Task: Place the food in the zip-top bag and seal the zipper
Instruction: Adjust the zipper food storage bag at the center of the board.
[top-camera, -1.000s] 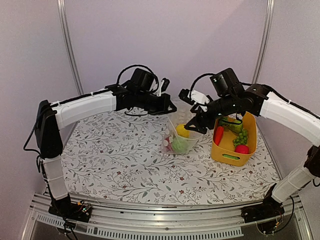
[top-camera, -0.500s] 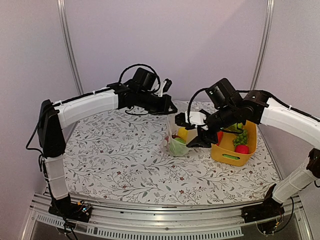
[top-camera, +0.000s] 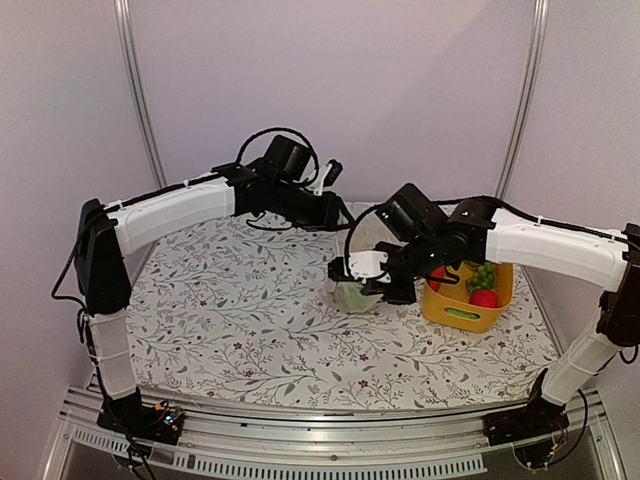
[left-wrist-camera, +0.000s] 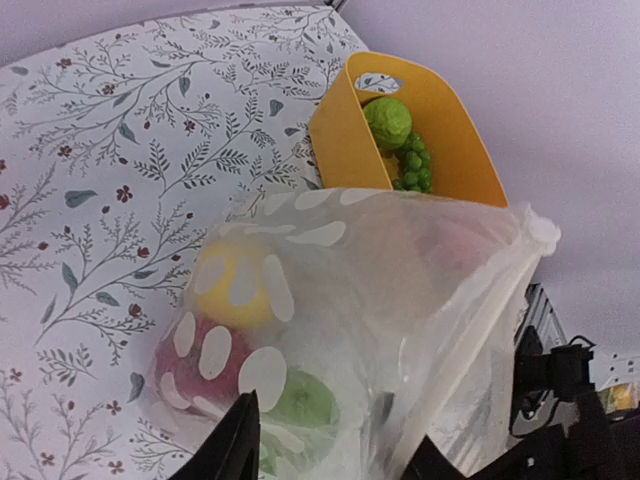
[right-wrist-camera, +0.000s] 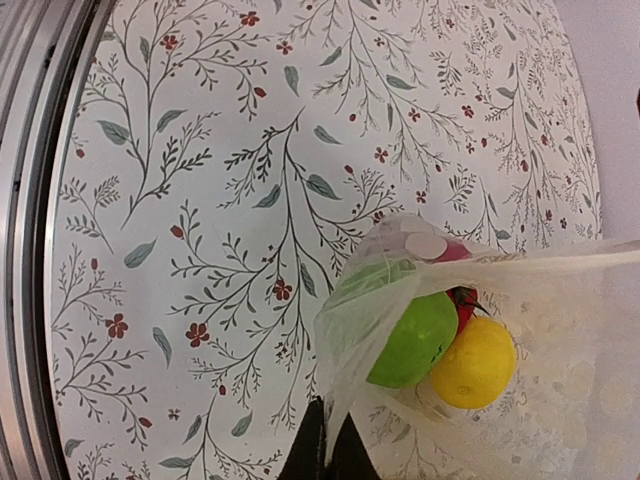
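the flowered table (top-camera: 250, 330) runs out from the arm bases. about midway across it, a little right of centre, the zip-top bag (left-wrist-camera: 400, 290) rests with its loaded bottom on the table. the right gripper (right-wrist-camera: 328, 428) is low at the bag's right side. its fingers are pressed together on a fold of the clear dotted film, so it is clamped on the bag.

the food is bunched in the bag's bottom. a green apple (right-wrist-camera: 410, 340) lies nearest, and a yellow lemon (right-wrist-camera: 478, 362) touches it on the far side. a red fruit (right-wrist-camera: 463, 303) is tucked in at the left, showing only a sliver in the right wrist view.

the bag's long axis runs from that heavy bottom up and toward the far side. its mouth seems to face upward with a lean away from the bases, though the right arm covers most of it from above. the film is slack and creased.

just right of the bag stands the yellow bin (top-camera: 458, 314), its long axis running near to far. in it a red round fruit (top-camera: 484, 298) lies toward the near end, with green grapes (top-camera: 483, 274) past it and a leafy green cabbage (left-wrist-camera: 387, 120) at the far end.

farther back and higher, the left gripper (left-wrist-camera: 330, 445) hangs at the bag's upper part. its two fingers are parted with loose film between them, not pinching it.
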